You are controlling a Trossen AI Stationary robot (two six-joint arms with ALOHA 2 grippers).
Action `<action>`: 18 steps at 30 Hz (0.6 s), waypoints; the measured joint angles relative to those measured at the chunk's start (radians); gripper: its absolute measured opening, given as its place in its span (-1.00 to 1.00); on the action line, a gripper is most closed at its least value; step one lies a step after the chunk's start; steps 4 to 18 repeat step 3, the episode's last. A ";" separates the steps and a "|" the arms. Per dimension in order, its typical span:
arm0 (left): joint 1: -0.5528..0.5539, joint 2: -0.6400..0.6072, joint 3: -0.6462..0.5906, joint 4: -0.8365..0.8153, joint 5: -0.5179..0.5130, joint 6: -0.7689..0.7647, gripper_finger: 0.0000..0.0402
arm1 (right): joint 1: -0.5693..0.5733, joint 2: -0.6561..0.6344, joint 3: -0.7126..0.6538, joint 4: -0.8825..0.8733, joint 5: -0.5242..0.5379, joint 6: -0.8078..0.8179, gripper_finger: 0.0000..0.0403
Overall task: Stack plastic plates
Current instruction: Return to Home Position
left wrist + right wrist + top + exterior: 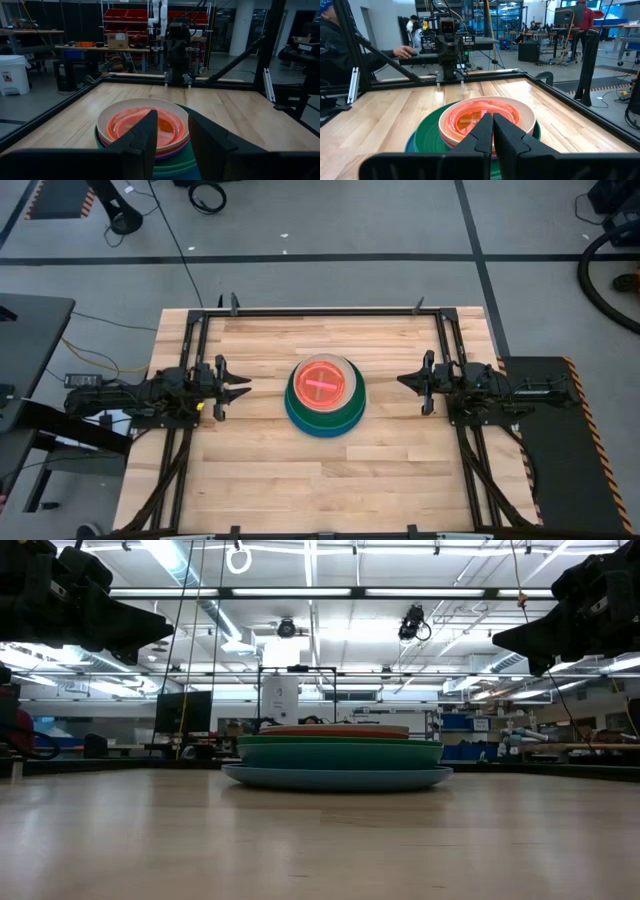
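The plastic plates sit in one stack (325,395) at the table's middle. A large blue plate is at the bottom on the wood, with green and teal above it (338,755). Higher up are a purple rim, a cream plate (142,125) and small translucent orange and pink ones (485,117). A lime plate cannot be made out. My left gripper (243,388) hovers open to the left of the stack, raised off the table. My right gripper (405,380) hovers shut to its right at about the same height. Neither touches the plates.
Bare wood surrounds the stack on all sides. Black frame rails (320,311) run along the table's edges. In the right wrist view a person (335,45) sits beyond the table's left side, with a hand (402,51) near the left arm's base.
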 joint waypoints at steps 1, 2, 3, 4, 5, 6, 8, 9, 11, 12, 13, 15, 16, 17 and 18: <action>0.000 0.000 0.000 0.000 0.000 0.000 -0.42 | 0.000 0.000 0.000 0.000 0.000 0.000 -0.89; 0.000 0.000 0.000 0.000 0.000 0.000 -0.42 | 0.000 0.000 0.000 0.000 0.000 0.000 -0.89; 0.000 0.000 0.000 0.000 0.000 0.000 -0.42 | 0.000 0.000 0.000 0.000 0.000 0.000 -0.89; 0.000 0.000 0.000 0.000 0.000 0.000 -0.42 | 0.000 0.000 0.000 0.000 0.000 0.000 -0.89; 0.000 0.000 0.000 0.000 0.000 0.000 -0.42 | 0.000 0.000 0.000 0.000 0.000 0.000 -0.89; 0.000 0.000 0.000 0.000 0.000 0.000 -0.42 | 0.000 0.000 0.000 0.000 0.000 0.000 -0.89; 0.000 0.000 0.000 0.000 0.000 0.000 -0.42 | 0.000 0.000 0.000 0.000 0.000 0.000 -0.89; 0.000 0.000 0.000 0.000 0.000 0.000 -0.42 | 0.000 0.000 0.000 0.000 0.000 0.000 -0.89; 0.000 0.000 0.000 0.000 0.000 0.000 -0.42 | 0.000 0.000 0.000 0.000 0.000 0.000 -0.89; 0.000 0.000 0.000 0.000 0.000 0.000 -0.42 | 0.000 0.000 0.000 0.000 0.000 0.000 -0.89; 0.000 0.000 0.000 0.000 0.000 0.000 -0.42 | 0.000 0.000 0.000 0.000 0.000 0.000 -0.89; 0.000 0.000 0.000 0.000 0.000 0.000 -0.42 | 0.000 0.000 0.000 0.000 0.000 0.000 -0.89; 0.000 0.000 0.000 0.000 0.000 0.000 -0.42 | 0.000 0.000 0.000 0.000 0.000 0.000 -0.89; 0.000 0.000 0.000 0.000 0.000 0.000 -0.42 | 0.000 0.000 0.000 0.000 0.000 0.000 -0.89; 0.000 0.000 0.000 0.000 0.000 0.000 -0.42 | 0.000 0.000 0.000 0.000 0.000 0.000 -0.89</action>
